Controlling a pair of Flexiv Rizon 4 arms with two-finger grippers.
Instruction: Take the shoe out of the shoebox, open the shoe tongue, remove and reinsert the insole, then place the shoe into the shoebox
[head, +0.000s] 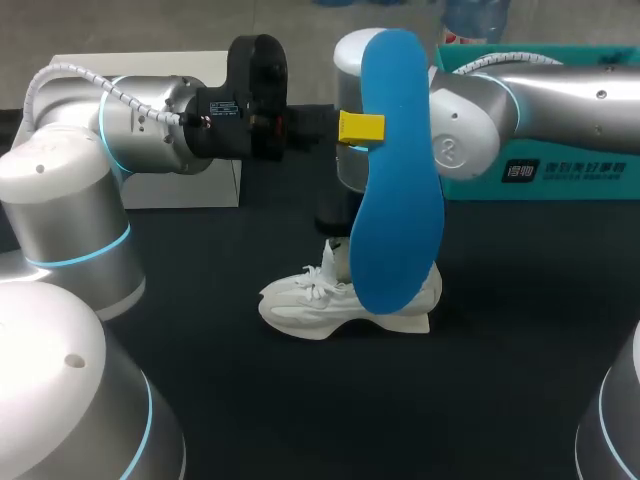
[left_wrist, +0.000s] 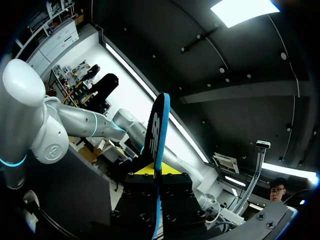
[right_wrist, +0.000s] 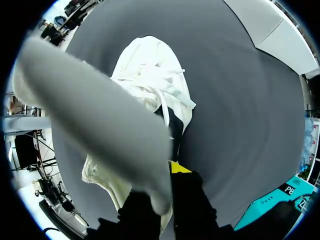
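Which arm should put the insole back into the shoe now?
Left. The left gripper is shut on the blue insole, held upright over the white shoe; the right gripper sits down at the shoe.

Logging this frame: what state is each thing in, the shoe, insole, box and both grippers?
insole: out of the shoe, held upright above it.
left gripper: shut on the insole.
shoe: standing on its sole on the table, outside the shoebox.
shoebox: at the table's back; whether it is open or shut is not visible.
right gripper: down at the shoe; shut on it.
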